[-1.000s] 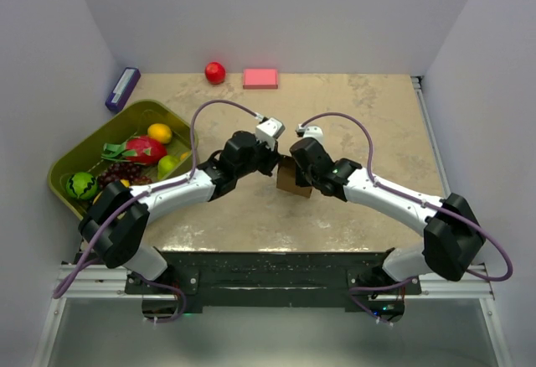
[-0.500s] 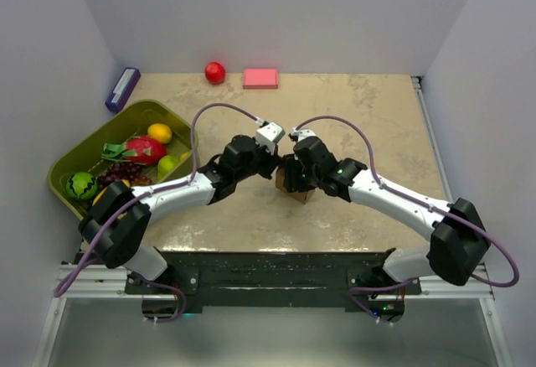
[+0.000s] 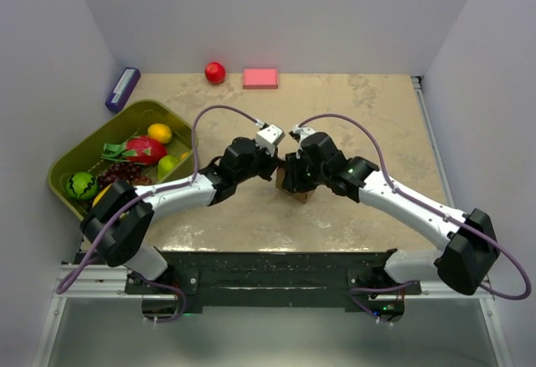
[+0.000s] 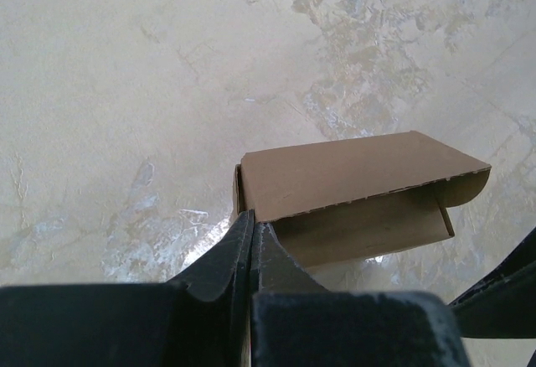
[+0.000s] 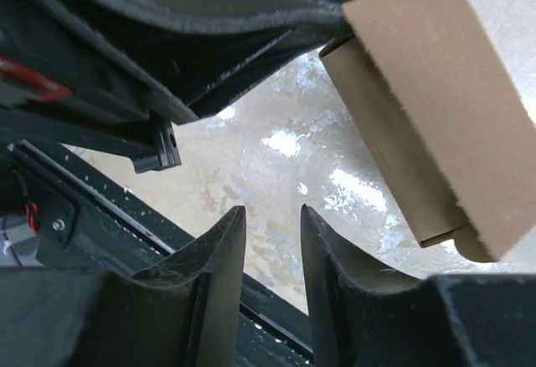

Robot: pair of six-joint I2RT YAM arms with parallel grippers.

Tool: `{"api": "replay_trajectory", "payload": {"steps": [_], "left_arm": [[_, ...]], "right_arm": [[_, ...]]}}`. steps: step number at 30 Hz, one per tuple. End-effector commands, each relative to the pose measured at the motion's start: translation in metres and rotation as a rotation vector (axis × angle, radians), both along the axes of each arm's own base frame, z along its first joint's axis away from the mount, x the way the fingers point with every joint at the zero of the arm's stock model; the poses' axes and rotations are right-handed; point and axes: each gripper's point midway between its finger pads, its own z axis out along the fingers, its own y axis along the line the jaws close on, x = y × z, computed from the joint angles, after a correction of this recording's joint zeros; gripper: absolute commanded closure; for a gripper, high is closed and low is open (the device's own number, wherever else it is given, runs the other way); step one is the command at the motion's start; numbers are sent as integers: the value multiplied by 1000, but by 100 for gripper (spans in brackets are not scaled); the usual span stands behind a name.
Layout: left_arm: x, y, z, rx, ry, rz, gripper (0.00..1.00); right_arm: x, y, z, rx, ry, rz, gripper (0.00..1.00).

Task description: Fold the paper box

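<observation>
**On the marbled table, two arms meet over a brown carton**

A beige marbled table (image 3: 377,116) sits inside pale, plain walls (image 3: 276,15). In the top view, an olive-green plastic tray (image 3: 88,138) holding fruit (image 3: 144,149) lies at the left edge of the frame. Along the far edge are a small red ball (image 3: 215,72), a pink rectangular block (image 3: 260,78) just beside it, and a narrow purple box (image 3: 122,89) towards the upper left.

The paper box (image 3: 303,194), a plain brown cardboard carton with an open side, is at the centre of the frame, between the two arm tips and partly hidden under them.

The left gripper (image 3: 272,166) reaches in from the left. In its wrist view its black fingers (image 4: 249,220) are pressed tightly together at the bottom centre. Their tips are pinched on the near-left corner of the carton (image 4: 352,174), which fills the middle right of that frame.

The right gripper (image 3: 289,178) comes in from the right. In its wrist view the fingers (image 5: 272,216) stand apart with only table between them. The carton (image 5: 427,90) is in the upper right, clear of both fingers.
</observation>
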Motion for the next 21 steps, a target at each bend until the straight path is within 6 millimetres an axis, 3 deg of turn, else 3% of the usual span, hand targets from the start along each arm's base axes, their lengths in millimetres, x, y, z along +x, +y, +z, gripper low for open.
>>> {"api": "replay_trajectory", "payload": {"steps": [1, 5, 10, 21], "left_arm": [[-11, 12, -36, 91, 67, 5, 100], [-14, 14, -38, 94, 69, 8, 100], [-17, 15, -38, 89, 74, 7, 100], [-21, 14, -40, 84, 88, 2, 100]], "right_arm": [[18, -14, 33, 53, -54, -75, 68], [29, -22, 49, 101, -101, -115, 74], [40, -32, 54, 95, -142, -176, 79], [54, -48, 21, -19, -146, -248, 85]]}}
